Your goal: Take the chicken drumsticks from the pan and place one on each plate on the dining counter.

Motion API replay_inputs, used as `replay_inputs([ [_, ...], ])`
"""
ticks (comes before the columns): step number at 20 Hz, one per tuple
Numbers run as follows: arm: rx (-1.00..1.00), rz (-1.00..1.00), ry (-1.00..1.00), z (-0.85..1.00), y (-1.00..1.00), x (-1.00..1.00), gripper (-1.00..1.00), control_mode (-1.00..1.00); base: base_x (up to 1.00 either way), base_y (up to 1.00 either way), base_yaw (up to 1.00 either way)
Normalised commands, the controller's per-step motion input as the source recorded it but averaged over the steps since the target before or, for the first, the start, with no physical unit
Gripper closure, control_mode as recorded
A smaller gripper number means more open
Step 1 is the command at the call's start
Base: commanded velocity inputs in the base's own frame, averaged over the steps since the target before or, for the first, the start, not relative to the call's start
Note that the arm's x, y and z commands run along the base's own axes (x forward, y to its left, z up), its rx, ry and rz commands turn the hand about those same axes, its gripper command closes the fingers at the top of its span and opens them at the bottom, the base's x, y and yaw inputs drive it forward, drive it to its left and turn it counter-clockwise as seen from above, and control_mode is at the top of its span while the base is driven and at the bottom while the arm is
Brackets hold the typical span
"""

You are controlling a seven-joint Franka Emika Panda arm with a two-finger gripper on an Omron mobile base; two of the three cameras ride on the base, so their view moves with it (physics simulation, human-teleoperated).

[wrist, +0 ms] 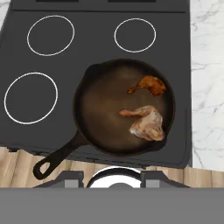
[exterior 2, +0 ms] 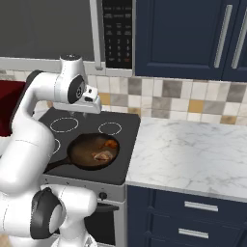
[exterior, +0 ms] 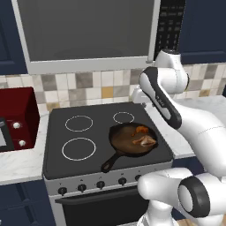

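The stove [exterior: 57,128] is a black glass cooktop with four white burner rings, a row of dark knobs [exterior: 81,187] along its front and an oven door below; white marble counter [exterior 2: 193,154] lies on either side of it, over navy cabinets [exterior 2: 193,217] with silver handles; a tiled backsplash [exterior: 88,86] of grey, beige and yellow squares runs behind, with a microwave [exterior: 88,31] above the stove and a navy wall cupboard [exterior 2: 193,38] to the right; a dark red appliance [exterior: 17,117] with two pale knobs stands on the counter left of the stove.

The white arm [exterior: 194,128] rises from the base and bends over the right side of the stove; its hand hangs well above the cooktop, looking straight down; whether the gripper is wide or narrow I cannot tell, as the fingertips are not clear in any view.

The pan [wrist: 103,113] sits on the front right burner, its handle [wrist: 57,157] pointing toward the stove's front edge and to the left; both drumsticks lie inside it, on the side away from the handle; the paler tan drumstick [wrist: 146,122] is the larger and nearer the front; the reddish drumstick [wrist: 151,84] lies just behind it, close but apart, near the far rim.
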Motion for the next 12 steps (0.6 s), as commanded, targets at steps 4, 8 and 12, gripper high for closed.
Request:
replay_inputs([
  [4,-0.03,0.0,0.0,-0.2,-0.14,-0.16,-1.0,-1.0,0.0,0.0,0.0],
  [8,0.04,0.0,0.0,-0.36,-0.29,-0.31,-1.0,-1.0,0.0,0.0,0.0],
  [12,0.03,-0.04,0.03,-0.48,-0.26,-0.16,-1.0,-1.0,0.0,0.0,0.0],
])
